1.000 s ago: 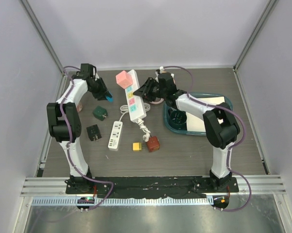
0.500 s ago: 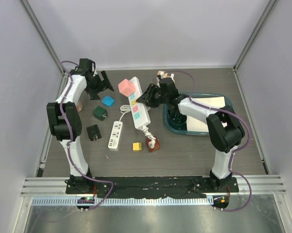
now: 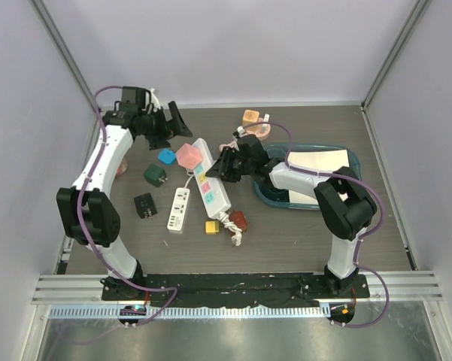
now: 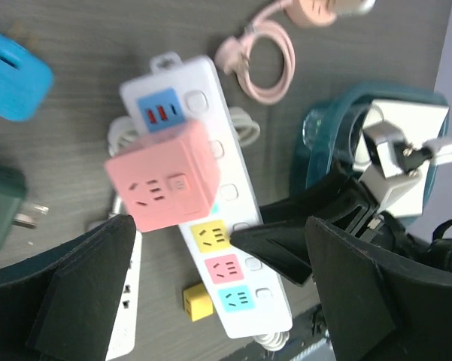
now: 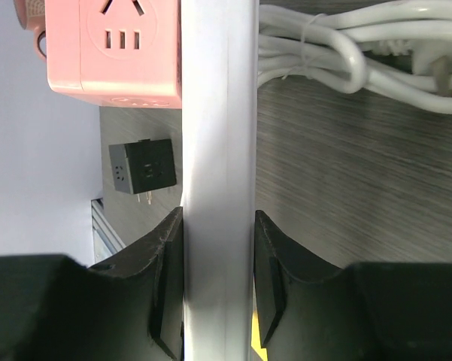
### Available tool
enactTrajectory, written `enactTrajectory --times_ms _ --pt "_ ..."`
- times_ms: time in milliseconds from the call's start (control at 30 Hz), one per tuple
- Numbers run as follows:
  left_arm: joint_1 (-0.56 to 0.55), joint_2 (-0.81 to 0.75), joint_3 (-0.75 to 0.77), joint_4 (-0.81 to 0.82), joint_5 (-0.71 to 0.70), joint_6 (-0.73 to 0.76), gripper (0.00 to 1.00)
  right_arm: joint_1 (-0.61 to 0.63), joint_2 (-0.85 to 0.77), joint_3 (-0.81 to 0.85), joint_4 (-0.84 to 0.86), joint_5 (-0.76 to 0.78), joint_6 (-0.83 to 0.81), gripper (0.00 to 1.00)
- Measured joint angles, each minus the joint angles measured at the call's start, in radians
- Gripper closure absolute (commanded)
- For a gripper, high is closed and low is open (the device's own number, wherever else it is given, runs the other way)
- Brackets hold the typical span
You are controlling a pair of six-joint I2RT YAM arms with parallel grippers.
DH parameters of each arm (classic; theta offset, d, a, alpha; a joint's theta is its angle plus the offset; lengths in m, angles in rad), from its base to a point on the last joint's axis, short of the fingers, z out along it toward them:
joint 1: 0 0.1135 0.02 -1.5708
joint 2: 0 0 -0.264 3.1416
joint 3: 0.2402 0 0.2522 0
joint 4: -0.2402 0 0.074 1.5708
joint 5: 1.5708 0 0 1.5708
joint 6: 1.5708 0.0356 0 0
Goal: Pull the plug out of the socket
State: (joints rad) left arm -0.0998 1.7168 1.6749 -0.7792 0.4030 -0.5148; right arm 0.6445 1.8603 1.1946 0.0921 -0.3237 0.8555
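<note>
A white power strip (image 3: 209,186) with coloured sockets is held up over mid table. A pink cube plug (image 3: 188,156) sits in its far end, and shows as well in the left wrist view (image 4: 164,183) and the right wrist view (image 5: 113,49). My right gripper (image 3: 224,162) is shut on the strip's sides (image 5: 218,226). A blue plug (image 3: 166,156) lies loose on the table left of the strip. My left gripper (image 3: 169,128) hovers open above and behind the strip's far end, holding nothing; its fingers (image 4: 83,293) frame the strip (image 4: 244,301).
A teal tray (image 3: 265,197) with white paper stands right of the strip. A pink coiled cable (image 3: 252,119) lies at the back. Left of the strip are a green plug (image 3: 154,174), a black adapter (image 3: 144,204) and a small white strip (image 3: 178,209). A yellow cube (image 3: 212,226) and a red-brown cube (image 3: 238,219) lie near its cord.
My left gripper opened and let go of the blue plug, then rose toward the back right. My right gripper lowered the strip and pink cube nearer and leftward.
</note>
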Motion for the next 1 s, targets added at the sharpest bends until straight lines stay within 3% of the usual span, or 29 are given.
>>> enactTrajectory --times_ms 267,567,700,800,833,933,1000 --pt "-0.051 -0.017 -0.159 0.0 0.018 0.026 0.0 0.024 -0.034 -0.045 0.072 -0.002 0.031 0.99" --pt "-0.046 -0.024 -0.177 -0.004 -0.013 0.056 0.0 0.041 -0.037 -0.058 0.116 -0.001 0.046 0.99" --pt "-0.046 -0.025 -0.188 0.002 -0.013 0.057 0.06 0.043 -0.037 -0.058 0.122 -0.004 0.049 0.99" --pt "-0.046 -0.025 -0.196 0.003 -0.013 0.06 0.21 0.045 -0.037 -0.058 0.127 -0.004 0.049 0.99" --pt "-0.046 -0.025 -0.197 0.004 -0.013 0.06 0.4 0.046 -0.037 -0.058 0.127 -0.004 0.049 0.99" --pt "-0.046 -0.025 -0.2 0.01 -0.007 0.065 0.76 0.048 -0.037 -0.06 0.127 -0.001 0.048 0.99" --pt "-0.045 -0.025 -0.205 0.019 0.003 0.061 0.86 0.048 -0.037 -0.061 0.126 0.005 0.044 0.99"
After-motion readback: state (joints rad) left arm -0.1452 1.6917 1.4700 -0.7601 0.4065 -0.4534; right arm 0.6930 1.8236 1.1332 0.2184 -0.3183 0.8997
